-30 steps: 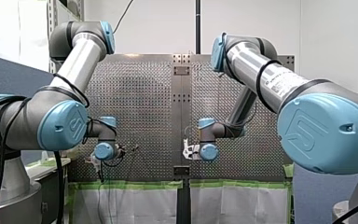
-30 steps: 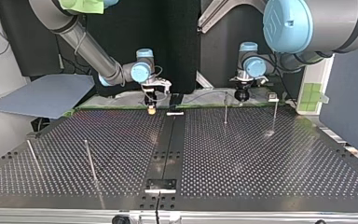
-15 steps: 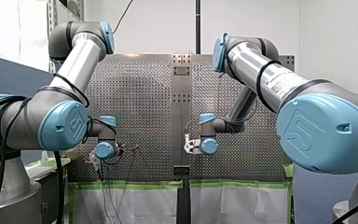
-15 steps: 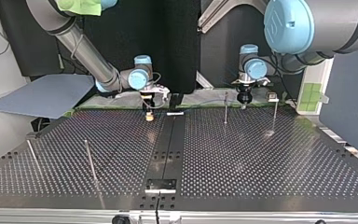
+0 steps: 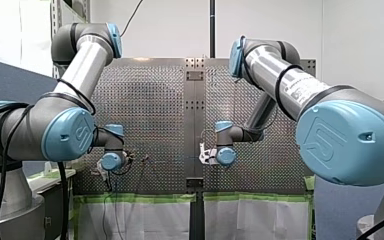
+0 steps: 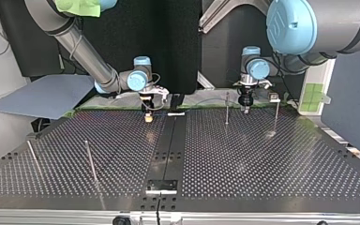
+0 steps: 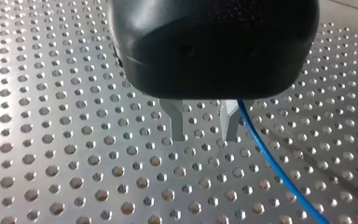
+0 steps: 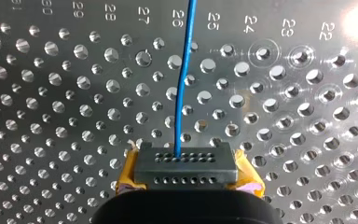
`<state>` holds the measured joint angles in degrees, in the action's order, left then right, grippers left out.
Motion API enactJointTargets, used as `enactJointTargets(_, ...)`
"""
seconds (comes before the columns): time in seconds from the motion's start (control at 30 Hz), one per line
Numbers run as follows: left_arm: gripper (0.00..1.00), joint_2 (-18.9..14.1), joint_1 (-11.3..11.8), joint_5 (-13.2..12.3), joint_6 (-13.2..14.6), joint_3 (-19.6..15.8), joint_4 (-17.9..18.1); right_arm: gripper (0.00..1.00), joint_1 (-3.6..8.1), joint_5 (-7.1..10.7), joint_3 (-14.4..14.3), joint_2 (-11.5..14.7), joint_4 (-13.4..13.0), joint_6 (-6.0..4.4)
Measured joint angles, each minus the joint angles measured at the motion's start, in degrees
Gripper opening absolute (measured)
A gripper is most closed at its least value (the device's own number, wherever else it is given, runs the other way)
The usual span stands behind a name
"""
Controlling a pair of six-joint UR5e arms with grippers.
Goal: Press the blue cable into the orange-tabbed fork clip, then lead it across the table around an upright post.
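Nearest, at the top view's lower left, the near post [image 6: 90, 159] stands with no cable around it, and so does the far post [image 6: 227, 108] at upper right. At the table's far edge my right gripper [image 8: 186, 170] is clenched on the blue cable [image 8: 183, 84]. The cable runs just beside my left gripper [image 7: 205, 135], whose 2 fingers are apart. I cannot find the orange-tabbed fork clip, so I judge both steps remain.

The blue cable [image 8: 182, 84] was thin and drawn straight where it was pinched in the right gripper [image 8: 185, 161]. Farther along it slanted past the left gripper [image 7: 205, 130], just outside one metal finger [image 7: 230, 123], not between the two. A slim upright post [image 6: 227, 108] stood near that gripper, apart from it.
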<state>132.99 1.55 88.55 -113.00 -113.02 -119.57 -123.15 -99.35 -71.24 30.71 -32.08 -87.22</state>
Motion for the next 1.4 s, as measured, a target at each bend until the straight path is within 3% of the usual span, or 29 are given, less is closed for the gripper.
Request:
enactJointTargets(0.03,0.71,0.00,0.00,-0.22,0.20,0.00,-0.11,0.00,0.01,0.01,0.00,0.00,0.01,0.00)
enactJointTargets(0.1,0.98,0.00,0.01,-0.48,0.94,0.00,-0.80,0.00,0.04,0.02,0.00,0.01,0.05,0.01)
enactJointTargets(0.17,1.00,0.00,0.01,-0.33,1.64,0.00,-1.45,0.00,0.04,0.02,0.00,0.00,0.10,-0.01)
enactJointTargets(0.57,1.00,-0.01,-1.19,3.64,6.67,-0.03,-6.49,0.00,0.28,0.14,-0.01,-0.03,0.70,0.10)
enactJointTargets(0.9,1.00,-0.06,-2.20,1.07,10.69,-2.10,-11.32,0.00,0.55,0.42,-0.01,-0.03,0.94,0.10)
enactJointTargets(1.17,1.00,-0.21,-2.22,0.68,10.89,-5.51,-15.11,0.00,0.65,0.46,-0.01,-0.03,1.01,0.10)
enactJointTargets(1.4,1.00,-2.02,-2.29,0.83,10.82,-8.28,-14.26,0.00,0.67,0.46,-0.01,-0.04,1.12,0.26)
